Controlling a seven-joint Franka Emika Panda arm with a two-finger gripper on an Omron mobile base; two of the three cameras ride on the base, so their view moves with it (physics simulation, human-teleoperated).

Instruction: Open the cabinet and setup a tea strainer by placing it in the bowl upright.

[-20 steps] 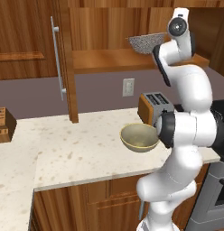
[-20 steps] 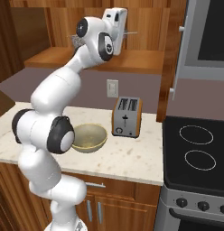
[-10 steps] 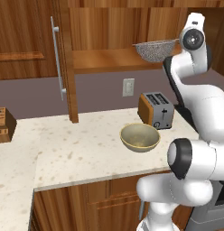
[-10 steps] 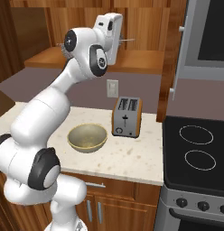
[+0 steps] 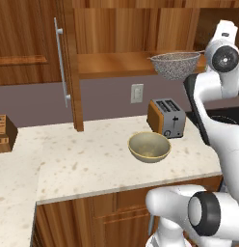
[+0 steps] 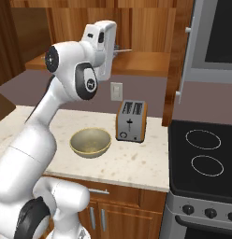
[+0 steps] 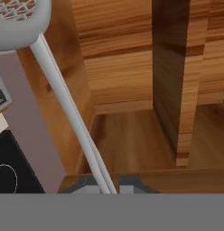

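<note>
1. Strainer (image 5: 175, 65): held aloft in front of the open cabinet (image 5: 116, 34), level with its bottom shelf, above the toaster (image 5: 166, 117) and well above the bowl (image 5: 149, 146).
2. Gripper (image 7: 107, 186): fingers clamped on the far end of the strainer's thin wire handle, mesh dish cantilevered out ahead, rim up and roughly level.
3. Handling, as a judgement: light, stiff metal; thin smooth wires likely slippery and prone to pivoting between the pads; mesh dentable if knocked. Best taken by the handle, as now.
4. Bowl: upright on the counter (image 5: 83, 164), near its front edge, just left of and in front of the toaster, not touching it.
5. Counter: speckled cream stone, flat, bare to the left of the bowl; wooden block (image 5: 3, 135) at the far left edge.
6. Room: cabinet door (image 5: 30, 58) swung open at the left with its bar handle (image 5: 61, 65); outlet (image 5: 137, 93) on the back wall; stove (image 6: 204, 163) right of the counter.
</note>
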